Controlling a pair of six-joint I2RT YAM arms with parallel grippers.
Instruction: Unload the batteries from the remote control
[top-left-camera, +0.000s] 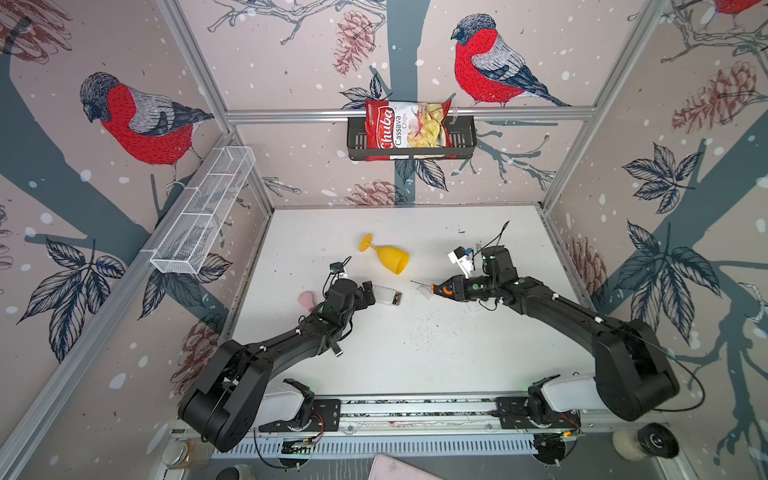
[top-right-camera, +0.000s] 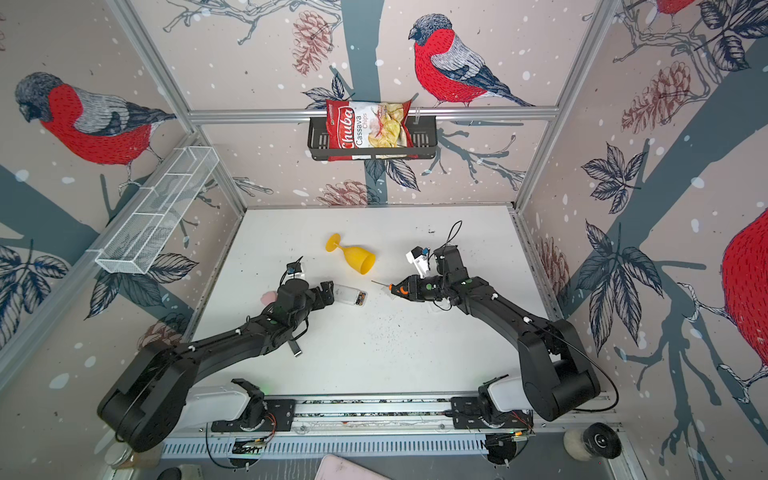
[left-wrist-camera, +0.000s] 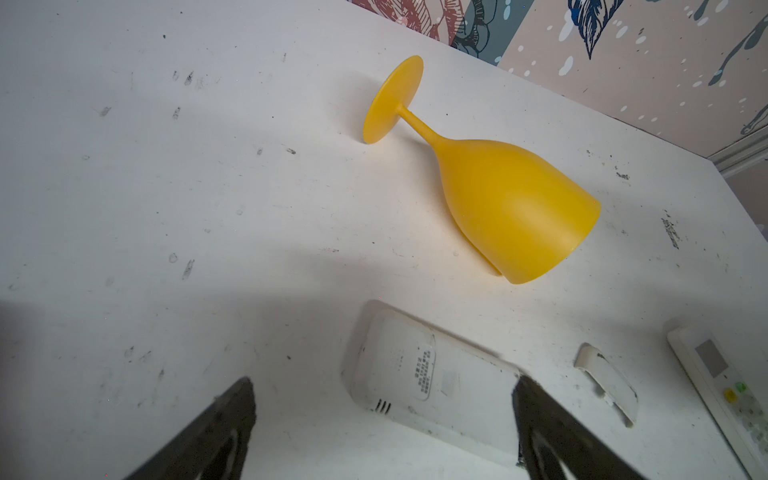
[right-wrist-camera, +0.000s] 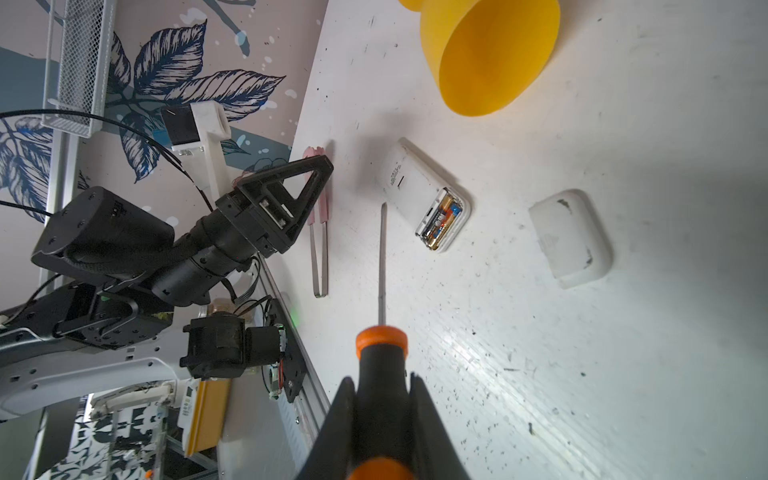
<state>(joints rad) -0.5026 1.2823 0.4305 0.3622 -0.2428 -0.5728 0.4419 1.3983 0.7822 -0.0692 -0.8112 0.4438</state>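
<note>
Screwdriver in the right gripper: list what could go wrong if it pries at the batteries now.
The left gripper stands open at the remote, not clamping it; a pry from the screwdriver could shove the remote along the table.
The yellow goblet lies on its side close by; a shoved remote may set it rolling.
The batteries sit snug in their bay; the thin tip might slip off them.

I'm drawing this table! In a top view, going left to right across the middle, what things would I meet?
tweezers → left gripper → remote → screwdriver
</note>
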